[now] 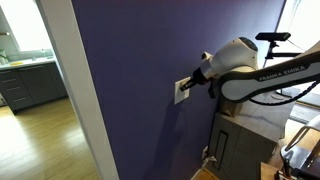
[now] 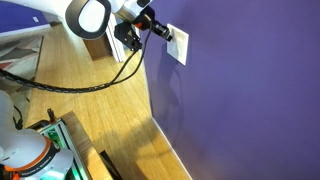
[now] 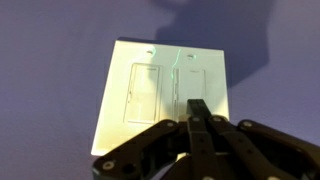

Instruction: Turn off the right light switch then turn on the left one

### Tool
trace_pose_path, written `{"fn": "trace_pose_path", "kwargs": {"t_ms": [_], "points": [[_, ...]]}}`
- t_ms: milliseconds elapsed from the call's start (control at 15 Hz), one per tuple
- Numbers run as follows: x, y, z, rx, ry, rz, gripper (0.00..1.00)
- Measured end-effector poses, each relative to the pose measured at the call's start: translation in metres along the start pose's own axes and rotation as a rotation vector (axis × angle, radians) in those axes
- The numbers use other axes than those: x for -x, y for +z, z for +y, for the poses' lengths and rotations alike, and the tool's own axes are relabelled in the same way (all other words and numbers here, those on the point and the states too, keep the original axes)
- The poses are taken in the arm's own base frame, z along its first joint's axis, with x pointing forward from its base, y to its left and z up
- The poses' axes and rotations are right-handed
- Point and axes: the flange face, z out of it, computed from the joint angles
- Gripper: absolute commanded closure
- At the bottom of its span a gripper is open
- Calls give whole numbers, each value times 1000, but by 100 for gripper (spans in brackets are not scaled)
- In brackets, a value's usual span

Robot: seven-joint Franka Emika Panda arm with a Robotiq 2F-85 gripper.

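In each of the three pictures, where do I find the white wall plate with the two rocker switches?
In an exterior view: the white wall plate is at the centre, on the purple wall, just left of the gripper.
In an exterior view: near the top, right of centre.
Wrist view: it fills the middle.
Shared landmark: the gripper tip, at the plate in every view.

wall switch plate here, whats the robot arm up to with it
The robot arm is working on the white wall plate on the purple wall. Its gripper is shut, fingers together as one tip, and in the wrist view that tip sits over the lower part of the right light switch. The left one is clear of it. Whether the tip is already pressing cannot be told.
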Motion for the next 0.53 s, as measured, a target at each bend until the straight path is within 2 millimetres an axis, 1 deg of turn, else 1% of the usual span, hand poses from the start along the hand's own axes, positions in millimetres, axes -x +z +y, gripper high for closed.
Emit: {"fn": "trace_pose_path", "kwargs": {"t_ms": [133, 200, 267, 333, 533], "points": [[0, -4, 0, -1, 4, -9, 70], [0, -8, 1, -2, 7, -21, 64], [1, -11, 2, -3, 9, -42, 55], [3, -16, 3, -3, 11, -66, 49], [8, -35, 7, -6, 22, -145, 26]]}}
